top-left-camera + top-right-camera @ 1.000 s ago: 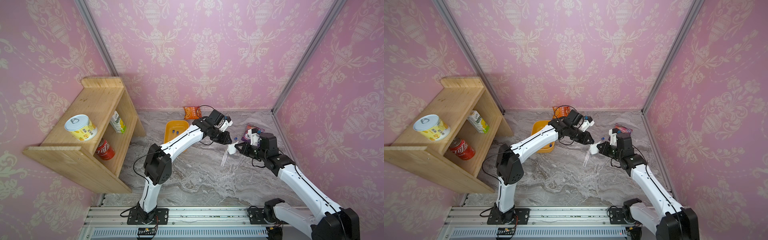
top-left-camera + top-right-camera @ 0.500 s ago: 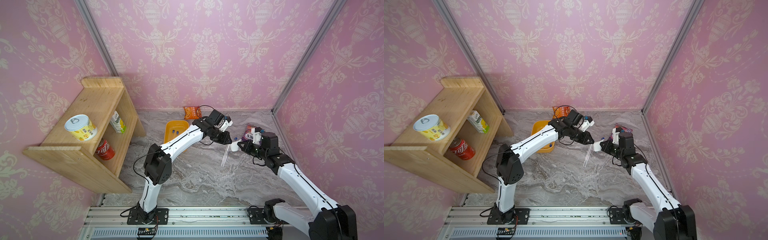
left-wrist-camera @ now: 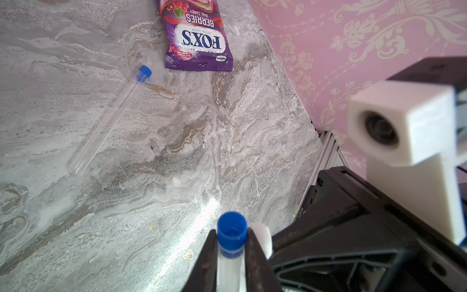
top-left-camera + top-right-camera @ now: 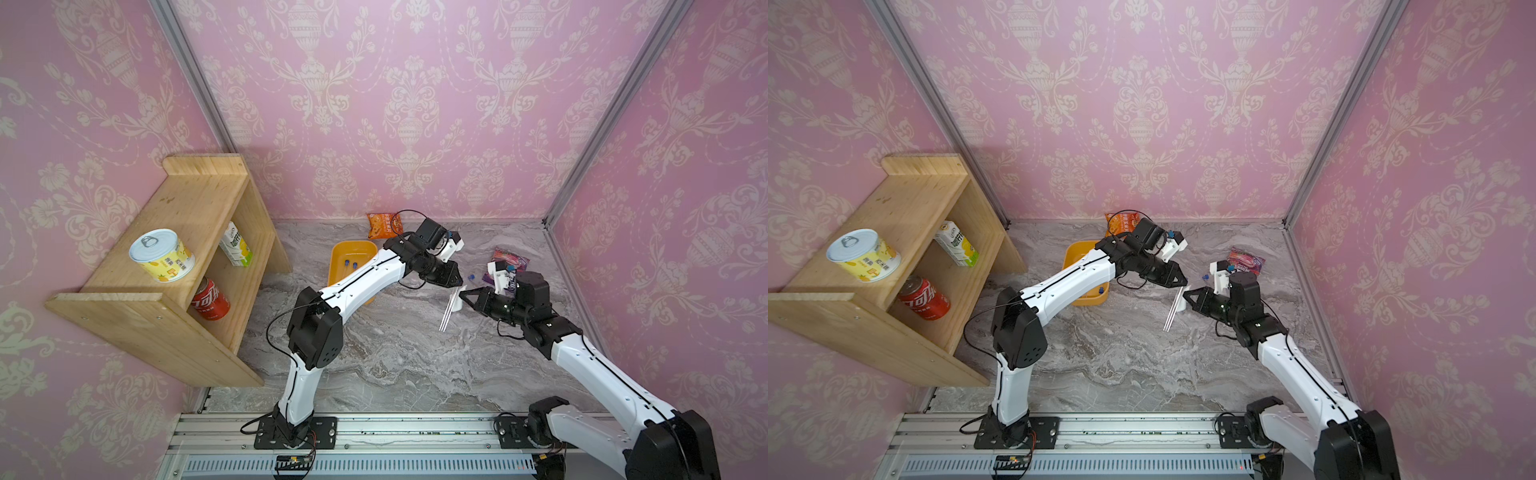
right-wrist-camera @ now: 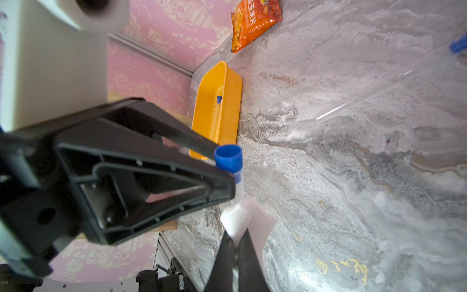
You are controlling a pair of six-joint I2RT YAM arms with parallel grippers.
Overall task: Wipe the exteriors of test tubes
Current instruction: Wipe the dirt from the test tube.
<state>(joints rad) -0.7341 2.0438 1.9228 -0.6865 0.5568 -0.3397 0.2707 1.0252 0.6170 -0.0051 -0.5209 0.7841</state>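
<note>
Left gripper [image 3: 231, 244]: jaws slightly parted, clamped on thin clear blue-capped test tube [image 3: 232, 231] just below cap; tube hangs tilted above grey marble tabletop [image 4: 395, 353]. Right gripper [image 5: 235, 240]: jaws closed, pinching white folded wipe [image 5: 246, 218] against held tube. Second capped tube [image 3: 111, 118] lies flat near purple candy packet [image 3: 197, 38]. Two more tubes [image 4: 346, 263] in orange plastic tray [image 4: 360, 252].

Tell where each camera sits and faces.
Top views: high above the bases, looking down at grey marbled table; left arm and right arm show.
Left wrist: on left arm, facing purple candy bag; left gripper clamps a clear blue-capped tube.
Right wrist: on right arm, facing orange plastic tray; right gripper pinches a white wipe.
Shared: both wrist views show that tube.
</note>
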